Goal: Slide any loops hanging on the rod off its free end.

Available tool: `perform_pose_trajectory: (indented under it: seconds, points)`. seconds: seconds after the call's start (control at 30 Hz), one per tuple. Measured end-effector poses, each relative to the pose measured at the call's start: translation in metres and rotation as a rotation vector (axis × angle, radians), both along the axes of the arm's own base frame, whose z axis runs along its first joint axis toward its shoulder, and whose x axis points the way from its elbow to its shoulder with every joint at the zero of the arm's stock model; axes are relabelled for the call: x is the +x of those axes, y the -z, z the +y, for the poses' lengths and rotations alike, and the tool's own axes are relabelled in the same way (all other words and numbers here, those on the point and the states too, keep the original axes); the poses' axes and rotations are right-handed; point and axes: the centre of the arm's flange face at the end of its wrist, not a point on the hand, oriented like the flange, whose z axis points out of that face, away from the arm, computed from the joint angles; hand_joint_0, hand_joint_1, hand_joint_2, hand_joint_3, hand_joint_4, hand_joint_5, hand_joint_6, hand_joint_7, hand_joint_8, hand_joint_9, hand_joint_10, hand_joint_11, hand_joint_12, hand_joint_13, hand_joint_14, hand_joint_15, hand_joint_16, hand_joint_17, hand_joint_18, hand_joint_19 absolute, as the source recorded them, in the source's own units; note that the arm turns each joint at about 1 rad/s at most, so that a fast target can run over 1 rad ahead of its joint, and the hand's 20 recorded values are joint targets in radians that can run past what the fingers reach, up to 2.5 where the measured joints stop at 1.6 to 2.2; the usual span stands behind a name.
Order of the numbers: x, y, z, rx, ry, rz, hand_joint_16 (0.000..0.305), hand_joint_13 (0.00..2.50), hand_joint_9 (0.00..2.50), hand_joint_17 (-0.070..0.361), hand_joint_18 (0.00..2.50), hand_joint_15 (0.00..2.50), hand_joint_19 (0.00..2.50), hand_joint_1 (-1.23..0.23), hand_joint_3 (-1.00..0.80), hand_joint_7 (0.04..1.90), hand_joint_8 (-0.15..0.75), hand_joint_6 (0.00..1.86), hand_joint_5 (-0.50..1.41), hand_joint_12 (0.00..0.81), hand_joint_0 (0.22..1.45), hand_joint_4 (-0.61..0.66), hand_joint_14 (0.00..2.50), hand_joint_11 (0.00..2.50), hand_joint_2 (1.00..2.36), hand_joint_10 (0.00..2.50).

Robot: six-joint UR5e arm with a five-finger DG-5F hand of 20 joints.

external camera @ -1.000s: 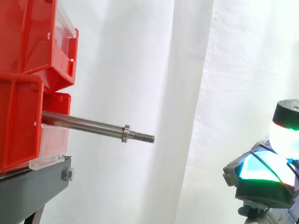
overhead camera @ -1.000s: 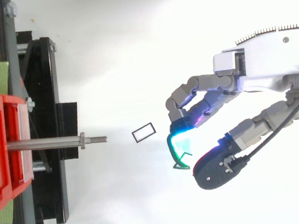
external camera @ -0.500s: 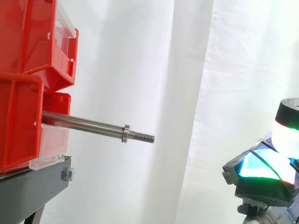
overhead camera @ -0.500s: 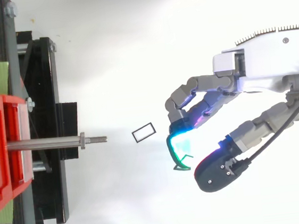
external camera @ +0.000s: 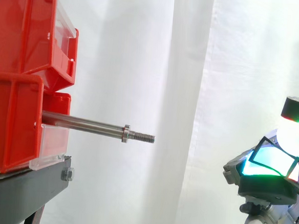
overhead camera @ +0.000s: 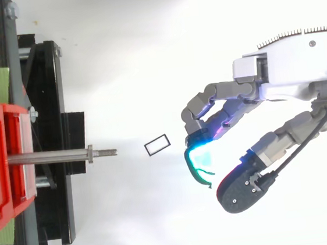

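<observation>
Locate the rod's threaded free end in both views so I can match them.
Side view: the rod's threaded free end is left of centre, just below mid-height, pointing right.
Top view: the same end is left of centre, slightly below mid-height, pointing right.
Shared landmark: the collar just behind the thread.

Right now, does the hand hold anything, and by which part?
It cannot be told: a thin green loop sits at the hand, but a grip on it is not visible.

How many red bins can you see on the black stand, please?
2: the upper bin sits atop the lower bin on the black stand; more may lie beyond the left edge.
</observation>
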Motion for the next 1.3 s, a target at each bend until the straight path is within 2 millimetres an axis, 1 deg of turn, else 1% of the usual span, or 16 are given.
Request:
perform_pose_trajectory:
  seconds: [0.03, 0.1, 0.4, 0.5, 0.67, 0.7, 0.77, 0.83, 0.87, 0.93, 1.0, 1.07, 1.1, 1.17, 1.2, 1.3]
  points:
    - [0.0000, 0.0000, 0.0001, 0.000, 0.000, 0.000, 0.045, 0.58, 0.78, 0.100, 0.56, 0.00, 0.14, -0.74, -0.23, 1.43, 0.246, 0.85, -0.19, 0.276, 0.58, -0.05, 0.00, 0.09, 1.02, 0.00]
    - [0.0000, 0.0000, 0.0002, 0.000, 0.000, 0.000, 0.045, 0.58, 0.80, 0.101, 0.56, 0.00, 0.15, -0.71, -0.22, 1.43, 0.239, 0.85, -0.19, 0.275, 0.58, -0.07, 0.00, 0.09, 1.02, 0.00]
    - [0.0000, 0.0000, 0.0003, -0.001, -0.001, 0.000, 0.045, 0.58, 0.86, 0.102, 0.54, 0.00, 0.18, -0.62, -0.27, 1.43, 0.233, 0.84, -0.17, 0.276, 0.56, -0.02, 0.00, 0.09, 1.02, 0.00]
    - [0.0000, 0.0000, 0.0005, 0.001, -0.002, 0.000, 0.045, 0.59, 0.92, 0.102, 0.54, 0.00, 0.18, -0.59, -0.28, 1.42, 0.244, 0.83, -0.16, 0.273, 0.56, 0.01, 0.00, 0.11, 1.02, 0.00]
    - [0.0001, 0.0000, 0.0007, 0.003, -0.002, 0.000, 0.045, 0.60, 0.94, 0.101, 0.55, 0.00, 0.18, -0.58, -0.28, 1.44, 0.266, 0.83, -0.15, 0.274, 0.56, 0.07, 0.00, 0.10, 1.02, 0.00]
    - [0.0002, -0.0001, 0.0007, 0.003, -0.002, -0.001, 0.044, 0.61, 0.96, 0.100, 0.56, 0.00, 0.16, -0.63, -0.26, 1.45, 0.276, 0.83, -0.15, 0.273, 0.57, 0.08, 0.00, 0.11, 1.02, 0.01]
    - [0.0004, 0.0000, 0.0008, 0.004, -0.002, -0.002, 0.044, 0.62, 0.98, 0.100, 0.57, 0.00, 0.15, -0.70, -0.15, 1.52, 0.296, 0.85, -0.14, 0.273, 0.56, 0.10, 0.00, 0.14, 1.02, 0.00]
    - [0.0009, -0.0003, 0.0011, 0.005, -0.002, -0.006, 0.043, 0.64, 0.99, 0.097, 0.58, 0.01, 0.14, -0.78, -0.05, 1.66, 0.301, 0.86, -0.14, 0.270, 0.58, 0.05, 0.00, 0.16, 1.03, 0.01]
    - [0.0012, -0.0004, 0.0013, 0.006, -0.002, -0.009, 0.043, 0.64, 0.99, 0.097, 0.58, 0.01, 0.14, -0.78, -0.05, 1.63, 0.301, 0.87, -0.14, 0.268, 0.59, 0.04, 0.00, 0.16, 1.03, 0.01]
    - [0.0019, -0.0006, 0.0016, 0.006, -0.001, -0.013, 0.043, 0.62, 0.96, 0.096, 0.57, 0.00, 0.12, -0.81, -0.05, 1.59, 0.290, 0.89, -0.16, 0.274, 0.61, -0.04, 0.00, 0.17, 1.03, 0.01]
    - [0.0029, -0.0011, 0.0013, 0.004, 0.003, -0.021, 0.043, 0.61, 0.95, 0.097, 0.57, 0.00, 0.11, -0.81, -0.08, 1.54, 0.284, 0.89, -0.17, 0.273, 0.62, -0.07, 0.00, 0.17, 1.03, 0.01]
    - [0.0037, -0.0013, 0.0013, 0.003, 0.007, -0.027, 0.043, 0.59, 0.94, 0.096, 0.56, 0.00, 0.11, -0.81, -0.22, 1.49, 0.267, 0.86, -0.18, 0.276, 0.61, -0.04, 0.00, 0.15, 1.02, 0.00]
    - [0.0040, -0.0014, 0.0014, 0.002, 0.009, -0.029, 0.043, 0.59, 0.94, 0.096, 0.55, 0.00, 0.12, -0.79, -0.37, 1.39, 0.248, 0.84, -0.18, 0.272, 0.61, -0.04, 0.00, 0.13, 1.01, 0.00]
    - [0.0045, -0.0012, 0.0015, 0.001, 0.014, -0.032, 0.043, 0.58, 0.95, 0.097, 0.55, 0.00, 0.13, -0.74, -0.39, 1.33, 0.238, 0.83, -0.18, 0.268, 0.59, -0.03, 0.00, 0.12, 1.01, 0.00]
    - [0.0046, -0.0013, 0.0015, 0.000, 0.015, -0.033, 0.043, 0.58, 0.96, 0.097, 0.54, 0.00, 0.13, -0.73, -0.40, 1.35, 0.241, 0.82, -0.17, 0.268, 0.59, -0.02, 0.00, 0.14, 1.01, 0.00]
    - [0.0050, -0.0012, 0.0013, -0.004, 0.020, -0.035, 0.043, 0.61, 1.12, 0.096, 0.55, 0.00, 0.11, -0.71, -0.40, 1.40, 0.229, 0.81, -0.17, 0.268, 0.59, -0.01, 0.00, 0.28, 1.01, 0.01]
